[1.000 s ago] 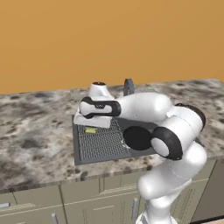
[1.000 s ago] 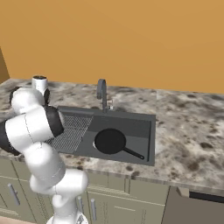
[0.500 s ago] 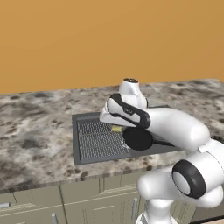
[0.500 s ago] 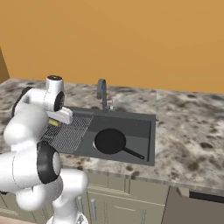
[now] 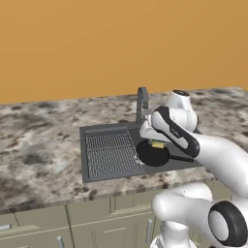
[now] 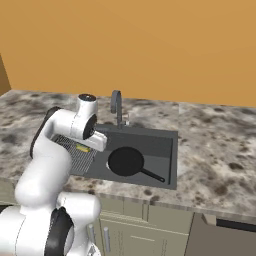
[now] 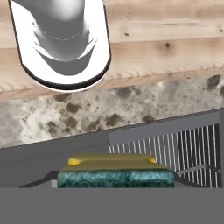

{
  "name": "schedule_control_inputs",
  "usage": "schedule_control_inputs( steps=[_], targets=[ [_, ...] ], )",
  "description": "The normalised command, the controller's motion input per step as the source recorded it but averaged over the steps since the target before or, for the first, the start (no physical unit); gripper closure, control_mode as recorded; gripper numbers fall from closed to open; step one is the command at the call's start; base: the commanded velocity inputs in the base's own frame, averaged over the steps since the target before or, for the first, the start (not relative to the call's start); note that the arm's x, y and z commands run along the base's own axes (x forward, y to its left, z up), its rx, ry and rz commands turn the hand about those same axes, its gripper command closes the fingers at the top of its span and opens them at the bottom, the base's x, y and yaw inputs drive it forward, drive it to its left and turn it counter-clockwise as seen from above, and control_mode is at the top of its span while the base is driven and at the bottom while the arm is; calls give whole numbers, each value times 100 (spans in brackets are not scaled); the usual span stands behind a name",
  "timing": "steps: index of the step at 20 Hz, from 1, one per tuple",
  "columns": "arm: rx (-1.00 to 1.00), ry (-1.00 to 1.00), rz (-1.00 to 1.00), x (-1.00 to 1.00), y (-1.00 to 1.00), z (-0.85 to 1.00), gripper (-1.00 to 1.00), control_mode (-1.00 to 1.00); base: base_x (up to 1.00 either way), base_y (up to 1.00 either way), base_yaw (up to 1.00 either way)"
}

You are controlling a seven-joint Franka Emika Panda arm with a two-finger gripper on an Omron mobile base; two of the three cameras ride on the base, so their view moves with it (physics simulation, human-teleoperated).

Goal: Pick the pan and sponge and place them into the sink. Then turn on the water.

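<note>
The green-and-yellow sponge point(image 7: 116, 173) sits between my fingertips, and my gripper point(image 7: 116, 180) is shut on it. I hold the sponge point(image 5: 157, 144) in the air over the dark grey sink point(image 5: 109, 155), about where the ribbed drainboard meets the basin. The black pan point(image 5: 153, 155) lies flat in the basin, handle pointing right. From the right base view the gripper point(image 6: 86, 147) and the sponge point(image 6: 83, 148) hang left of the pan point(image 6: 126, 161), above the sink point(image 6: 150, 145). The grey faucet point(image 5: 142, 102) stands behind the sink; no water runs.
Speckled stone counter point(image 5: 38, 145) surrounds the sink, with an orange wall behind it. The faucet point(image 6: 116, 106) rises just behind and right of my hand. Cabinet fronts point(image 5: 97, 213) run below the counter's front edge. In the hand view the drainboard ribs point(image 7: 183, 148) show to the right of the sponge.
My arm has swung to the right with the sponge, from the sink's left edge across the drainboard toward the basin. The pan has not moved.
</note>
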Motion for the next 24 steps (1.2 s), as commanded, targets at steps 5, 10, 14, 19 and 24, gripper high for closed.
schedule_control_inputs(
  steps=[5, 10, 14, 19, 24],
  targets=[
    [0, 5, 0, 20, -80, -17, 100, -100, 0, 0, 0],
    [0, 2, 0, 40, -36, -49, 100, -100, 0, 0, 0],
    [0, 0, 2, 43, -5, -54, 100, -100, 0, 0, 0],
    [0, 0, 4, 45, -4, -42, 100, -100, 0, 0, 0],
    [0, 0, 4, 35, -17, -26, 100, -100, 0, 0, 0]
  ],
)
